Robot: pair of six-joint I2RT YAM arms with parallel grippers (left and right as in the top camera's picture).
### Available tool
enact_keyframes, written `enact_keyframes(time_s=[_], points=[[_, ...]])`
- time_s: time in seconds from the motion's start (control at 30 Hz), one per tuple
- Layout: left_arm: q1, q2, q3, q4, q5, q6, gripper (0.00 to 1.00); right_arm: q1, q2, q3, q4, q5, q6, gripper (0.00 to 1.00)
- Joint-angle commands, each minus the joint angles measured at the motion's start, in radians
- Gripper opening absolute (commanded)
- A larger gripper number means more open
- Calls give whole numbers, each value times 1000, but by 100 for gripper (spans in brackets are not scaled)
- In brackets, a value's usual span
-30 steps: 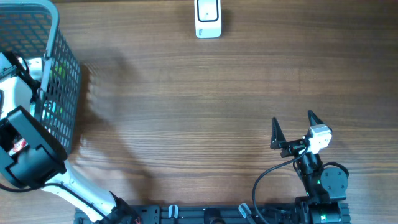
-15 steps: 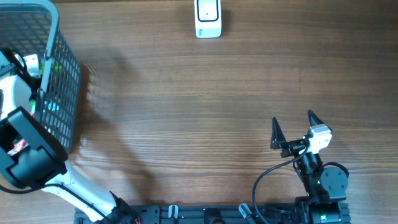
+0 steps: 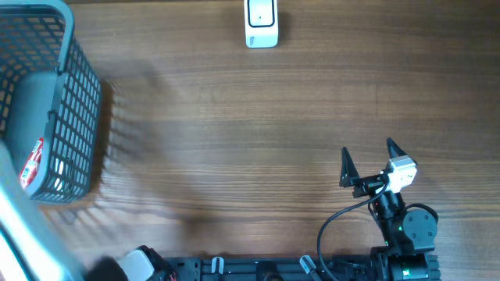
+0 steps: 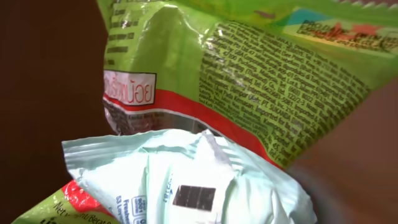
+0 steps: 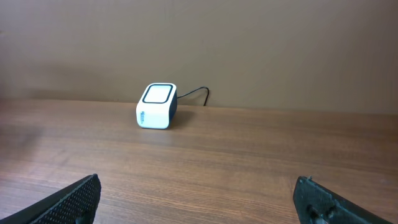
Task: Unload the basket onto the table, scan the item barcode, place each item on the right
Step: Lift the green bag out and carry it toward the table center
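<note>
The left wrist view shows the goods. A crinkled green plastic snack packet (image 4: 249, 81) with a red band and dense black print fills the upper part. A pale mint-white plastic packet (image 4: 155, 174) lies in front of it, overlapping its lower edge and carrying a small dark square patch (image 4: 194, 197). Dark shadow surrounds both.

In the overhead view these packets are hidden. A blurred white arm (image 3: 31, 148) sweeps past the left edge of the grey wire basket (image 3: 78, 101), which holds a red and white packet; the green and mint-white packets are not in the basket but held up in the left tool. The left tool's fingers are nearly closed, gripping the packets.

The small white box-shaped barcode scanner (image 3: 261, 23) stands well to the right of the basket, at the desk's far edge. The right wrist view adds a thin dark cable (image 5: 193, 93) trailing behind it.

The right tool (image 3: 367, 148) hangs well apart from the basket, towards the near right, its two black fingers spread wide with nothing between them.

The desk (image 3: 234, 156) is brown wood with grain running across. In the right wrist view a plain brown wall (image 5: 249, 43) rises behind it.
</note>
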Motion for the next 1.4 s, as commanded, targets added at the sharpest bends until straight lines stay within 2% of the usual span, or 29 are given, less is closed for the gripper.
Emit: enact_keyframes(time_s=[0.0, 0.17, 0.3, 0.4, 0.57, 0.77, 0.93, 1.07, 1.1, 1.13, 1.17, 1.33, 1.37], points=[[-38, -120, 0, -106, 115, -312, 4, -5, -6, -1, 3, 5, -11, 100], [-203, -189, 0, -351, 198, -380, 4, -5, -6, -1, 3, 5, -11, 100], [-431, -167, -21, -528, 190, -381, 4, -5, -6, -1, 3, 5, -11, 100], [-618, -121, -97, -566, 121, -428, 4, -5, -6, -1, 3, 5, -11, 100], [-851, -4, -277, -520, 33, -544, 4, -5, -6, -1, 3, 5, -12, 100], [-1067, 217, -479, -288, 34, -658, 4, -5, -6, -1, 3, 5, -11, 100], [-1194, 426, -498, -101, 28, -687, 4, -5, -6, -1, 3, 5, -11, 100], [-1230, 500, -498, -53, -40, -712, 4, -5, -6, -1, 3, 5, -11, 100], [-1231, 501, -498, -50, -43, -712, 12, -5, -6, -1, 3, 5, -11, 100], [-1230, 500, -497, -45, -42, -712, 38, -5, -6, -1, 3, 5, -11, 100], [-1230, 492, -492, -43, -42, -712, 70, -5, -6, -1, 3, 5, -12, 100], [-1221, 439, -430, -40, -42, -652, 97, -5, -6, -1, 3, 5, -12, 100], [-1219, 421, -412, -40, -42, -626, 100, -5, -6, -1, 3, 5, -11, 100]])
